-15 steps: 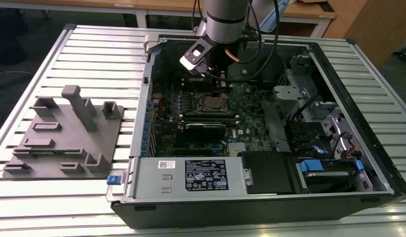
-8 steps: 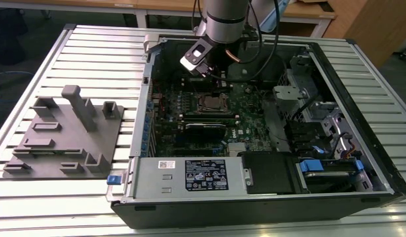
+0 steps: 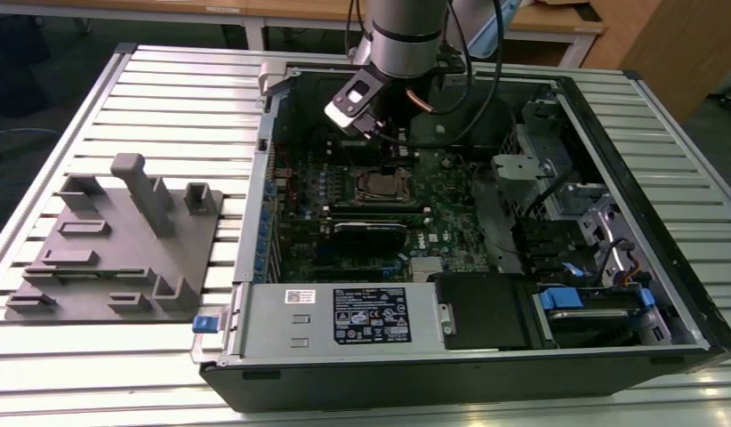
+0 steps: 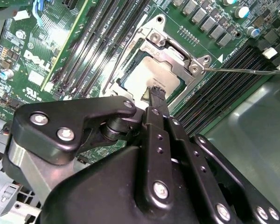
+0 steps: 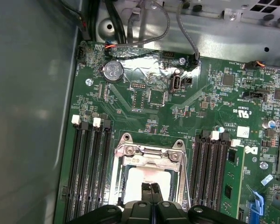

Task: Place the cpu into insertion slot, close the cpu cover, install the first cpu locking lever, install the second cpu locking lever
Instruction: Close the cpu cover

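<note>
The cpu (image 4: 143, 77) lies in the insertion slot (image 3: 383, 187) on the green board, its dull silver top showing through the cut-out of the cpu cover (image 4: 177, 55). The cover (image 5: 149, 151) lies flat over the cpu (image 5: 142, 179). One thin wire locking lever (image 4: 242, 71) sticks out sideways from the socket corner; in the first wrist view a locking lever (image 5: 187, 182) runs along the socket's side. My gripper (image 4: 156, 93) is shut with nothing between its fingers. Its tip (image 5: 151, 187) hangs just over the cpu's top; contact cannot be told. In the exterior view the gripper (image 3: 396, 147) stands above the socket.
Long black memory slots (image 5: 91, 168) flank the socket on both sides. The open case's metal walls (image 3: 270, 160) surround the board, with a drive cage (image 3: 567, 222) at the exterior view's right. A grey fixture block (image 3: 116, 240) sits on the slatted table at the exterior view's left.
</note>
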Action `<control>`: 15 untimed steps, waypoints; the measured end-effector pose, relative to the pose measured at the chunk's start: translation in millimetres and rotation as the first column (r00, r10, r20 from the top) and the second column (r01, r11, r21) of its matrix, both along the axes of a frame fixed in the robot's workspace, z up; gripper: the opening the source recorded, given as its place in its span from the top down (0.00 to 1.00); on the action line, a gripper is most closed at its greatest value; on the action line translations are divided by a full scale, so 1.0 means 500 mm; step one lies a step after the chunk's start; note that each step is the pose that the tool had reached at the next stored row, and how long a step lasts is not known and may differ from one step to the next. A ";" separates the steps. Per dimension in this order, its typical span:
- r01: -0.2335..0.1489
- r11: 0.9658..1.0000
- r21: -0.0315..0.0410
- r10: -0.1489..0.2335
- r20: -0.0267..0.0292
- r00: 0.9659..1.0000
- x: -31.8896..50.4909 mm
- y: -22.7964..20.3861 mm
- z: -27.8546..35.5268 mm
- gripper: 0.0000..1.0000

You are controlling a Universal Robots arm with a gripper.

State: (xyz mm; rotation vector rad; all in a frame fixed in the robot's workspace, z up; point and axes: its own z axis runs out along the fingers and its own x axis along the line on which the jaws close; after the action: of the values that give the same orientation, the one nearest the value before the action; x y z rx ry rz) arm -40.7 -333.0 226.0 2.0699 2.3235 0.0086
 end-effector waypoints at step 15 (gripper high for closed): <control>-0.054 0.999 0.001 0.054 0.000 0.999 0.000 0.0000 0.000 0.89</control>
State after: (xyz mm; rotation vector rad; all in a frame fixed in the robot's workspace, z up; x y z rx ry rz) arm -40.8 -333.0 226.0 2.0071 2.3788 0.0107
